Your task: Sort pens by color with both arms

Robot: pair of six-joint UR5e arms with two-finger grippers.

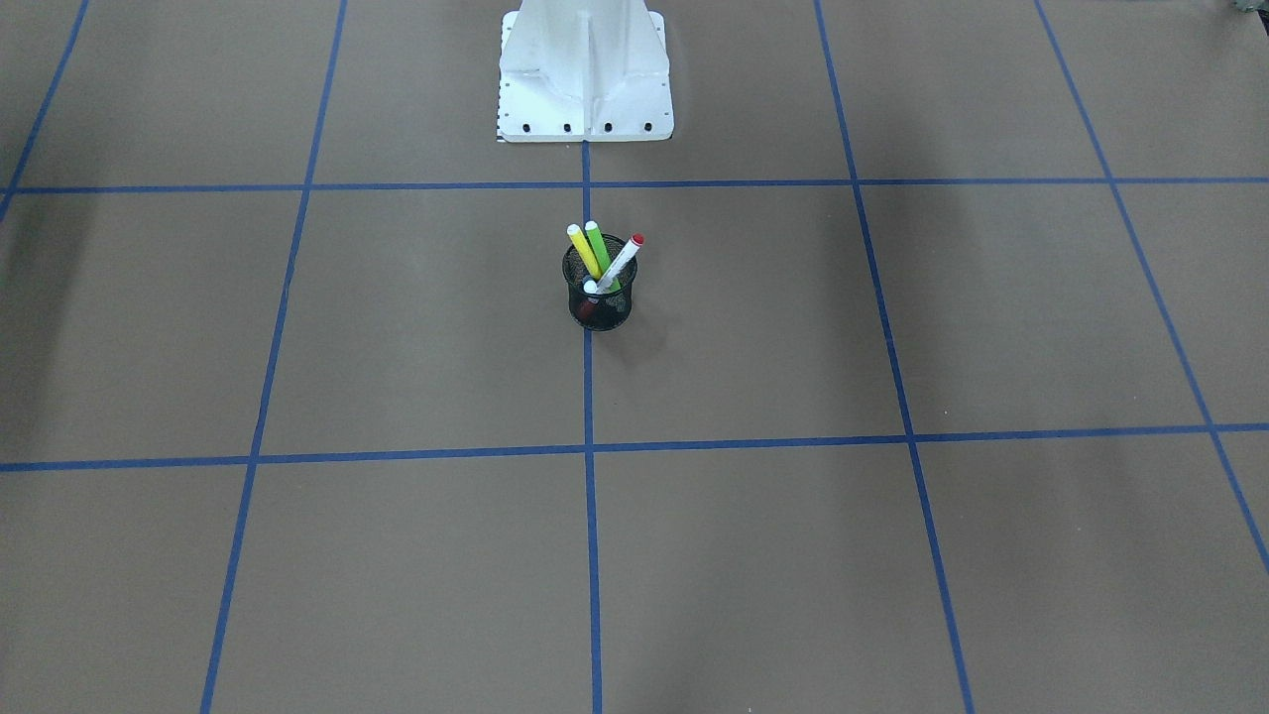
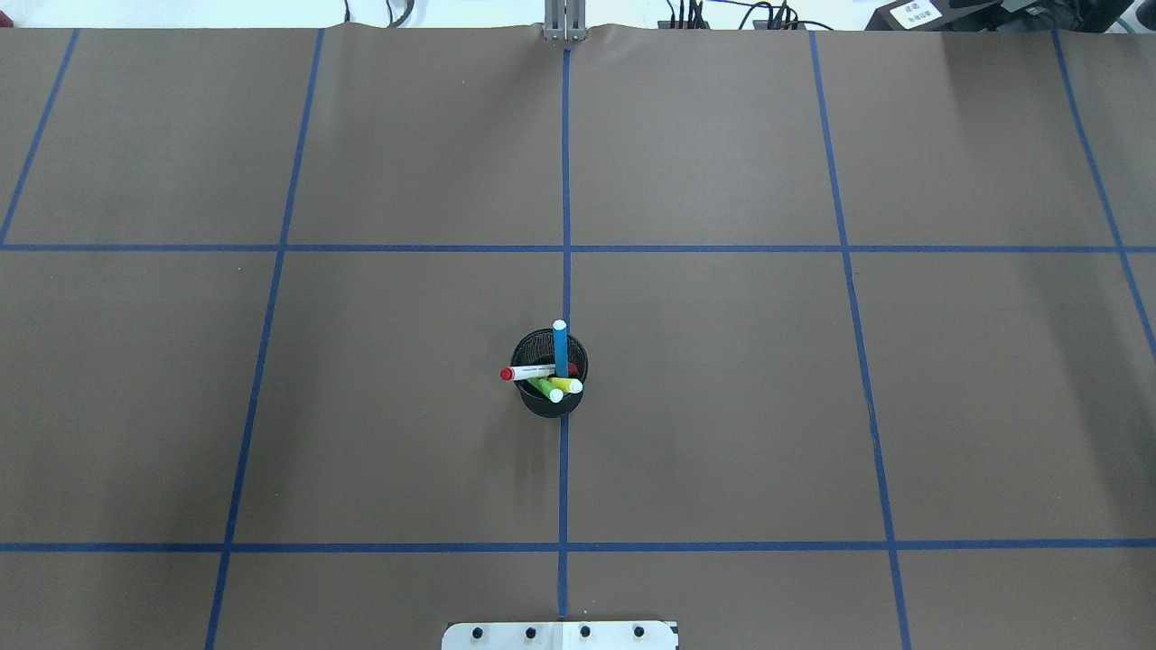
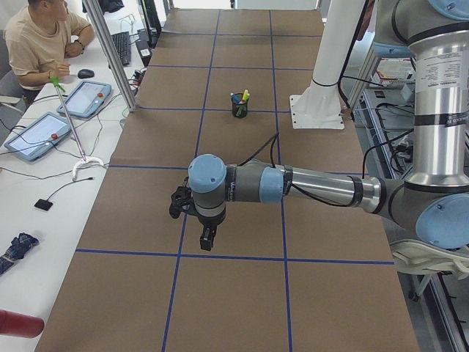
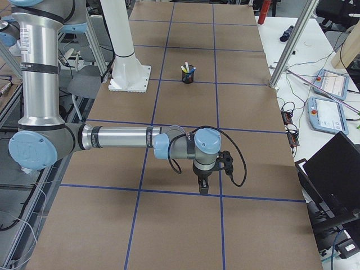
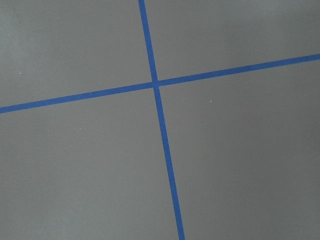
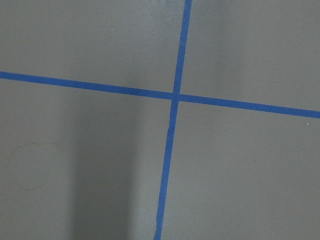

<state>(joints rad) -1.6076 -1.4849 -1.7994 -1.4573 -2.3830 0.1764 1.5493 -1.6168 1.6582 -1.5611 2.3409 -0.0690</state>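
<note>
frontally — blue pen [image 1: 591,287] mostly inside cup [image 1: 601,309]

I can read no writing anywhere; the white label [image 2: 914,13] beyond the far edge of my table [image 2: 722,379] is too small to make out.

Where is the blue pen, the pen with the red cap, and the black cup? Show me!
blue pen [image 2: 561,352], overhead view, on the middle of its barrel.
red-capped pen [image 2: 531,370], overhead view, on its white barrel.
black mesh cup [image 1: 613,311], front-facing view, on its side wall.
</note>
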